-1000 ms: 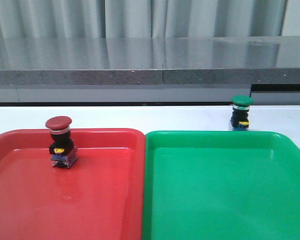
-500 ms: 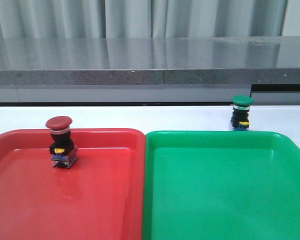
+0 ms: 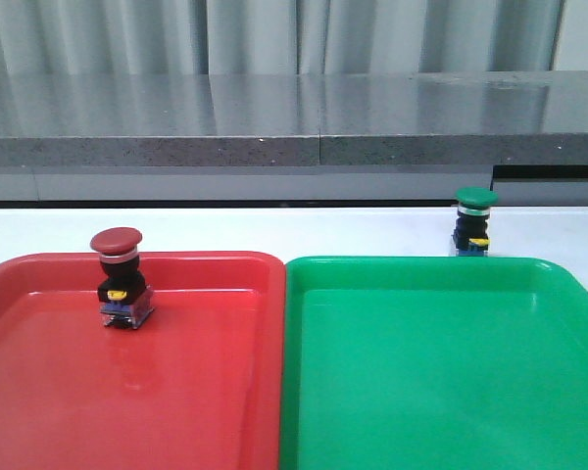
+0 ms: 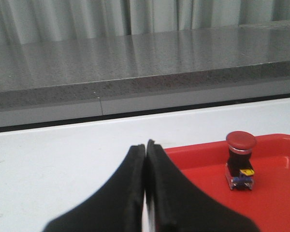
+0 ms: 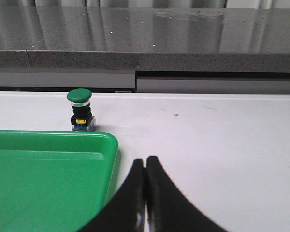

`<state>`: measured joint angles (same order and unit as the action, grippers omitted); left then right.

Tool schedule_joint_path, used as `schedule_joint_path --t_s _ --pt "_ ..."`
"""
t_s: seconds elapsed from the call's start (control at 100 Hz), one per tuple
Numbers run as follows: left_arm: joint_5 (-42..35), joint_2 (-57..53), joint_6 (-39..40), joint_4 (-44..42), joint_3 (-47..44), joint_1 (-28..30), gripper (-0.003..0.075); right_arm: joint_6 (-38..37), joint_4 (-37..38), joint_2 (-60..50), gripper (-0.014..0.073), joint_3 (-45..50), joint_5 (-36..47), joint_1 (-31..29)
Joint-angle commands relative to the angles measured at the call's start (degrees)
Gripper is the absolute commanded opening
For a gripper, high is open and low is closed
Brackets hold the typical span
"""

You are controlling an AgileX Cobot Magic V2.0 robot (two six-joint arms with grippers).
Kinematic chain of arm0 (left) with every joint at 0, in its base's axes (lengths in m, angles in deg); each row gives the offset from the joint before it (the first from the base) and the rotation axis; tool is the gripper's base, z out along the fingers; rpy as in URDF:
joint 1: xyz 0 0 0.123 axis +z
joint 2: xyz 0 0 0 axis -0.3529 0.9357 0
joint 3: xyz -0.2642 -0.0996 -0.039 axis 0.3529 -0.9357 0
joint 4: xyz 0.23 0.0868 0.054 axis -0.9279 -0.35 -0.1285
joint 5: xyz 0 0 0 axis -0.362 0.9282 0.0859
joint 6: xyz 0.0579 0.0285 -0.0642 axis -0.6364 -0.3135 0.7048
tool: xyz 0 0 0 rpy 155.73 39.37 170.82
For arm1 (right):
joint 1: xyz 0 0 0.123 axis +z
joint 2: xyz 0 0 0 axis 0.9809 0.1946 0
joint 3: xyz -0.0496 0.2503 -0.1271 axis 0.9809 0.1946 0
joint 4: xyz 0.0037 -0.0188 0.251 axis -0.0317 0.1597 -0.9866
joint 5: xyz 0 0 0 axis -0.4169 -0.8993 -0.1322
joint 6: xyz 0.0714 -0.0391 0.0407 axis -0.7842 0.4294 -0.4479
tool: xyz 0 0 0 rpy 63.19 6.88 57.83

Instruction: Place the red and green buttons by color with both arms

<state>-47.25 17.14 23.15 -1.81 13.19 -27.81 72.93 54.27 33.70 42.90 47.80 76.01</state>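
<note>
The red button [image 3: 120, 279] is standing upright inside the red tray [image 3: 196, 392], sorted. The green button [image 3: 473, 223] is waiting on the white surface [image 5: 222, 140] just behind the green tray [image 3: 441, 372] (unsorted). Both the left pincer [image 4: 145, 147] and the right pincer [image 5: 145, 162] are resting closed, empty.

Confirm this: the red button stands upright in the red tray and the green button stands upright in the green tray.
Not quite. The green button stands upright on the white table behind the green tray's far rim, not in it, as the front view shows. The red button does stand upright in the red tray.
</note>
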Motion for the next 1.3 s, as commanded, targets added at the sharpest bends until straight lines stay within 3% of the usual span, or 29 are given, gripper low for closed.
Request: schedule_joint_path --t_s 0.0,1.29 --pt "-5.19 -1.36 0.30 0.06 -0.10 1.48 -0.0019 -0.04 0.64 -1.27 -0.0067 -0.80 4.71 -0.29" --pt "-5.61 -3.54 0.30 0.17 -2.45 3.22 -0.0019 0.22 1.72 -1.27 -0.0067 -0.80 4.70 -0.29"
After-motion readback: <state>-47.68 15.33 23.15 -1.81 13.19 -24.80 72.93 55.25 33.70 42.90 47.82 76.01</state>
